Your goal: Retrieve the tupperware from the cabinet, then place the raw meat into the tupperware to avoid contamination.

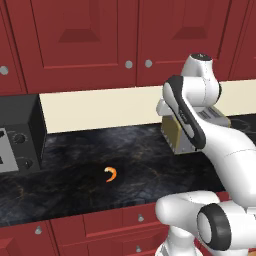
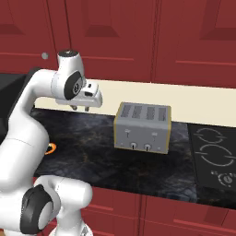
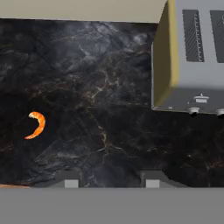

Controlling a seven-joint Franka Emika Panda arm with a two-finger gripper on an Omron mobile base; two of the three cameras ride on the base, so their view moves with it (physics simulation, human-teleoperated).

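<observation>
The gripper (image 2: pixel 80 109) hangs in the air above the dark marble counter (image 1: pixel 75 150), between the raw meat and the toaster, pointing down. Its two fingers (image 3: pixel 68 179) stand apart with bare counter showing between them; nothing is held.

The raw meat (image 1: pixel 111 174), a small orange curl, lies alone on the counter towards its front edge, to the left of the gripper and well apart from the toaster. From the hand camera it sits at the left (image 3: pixel 36 125), with the toaster (image 3: pixel 192 57) at the upper right. In the right base camera only an orange sliver (image 2: pixel 51 148) shows past the arm.

The silver four-slot toaster (image 2: pixel 143 126) stands on the counter against the cream back wall (image 1: pixel 100 107), knobs facing front.

The cabinet (image 1: pixel 90 40) above the counter has its red doors closed, two round knobs (image 1: pixel 129 64) side by side at the seam. The tupperware cannot be seen.

A black appliance (image 1: pixel 20 132) sits at the counter's left end. A cooktop (image 2: pixel 214 154) lies to the right of the toaster. Red drawers (image 1: pixel 115 222) run below the counter.
</observation>
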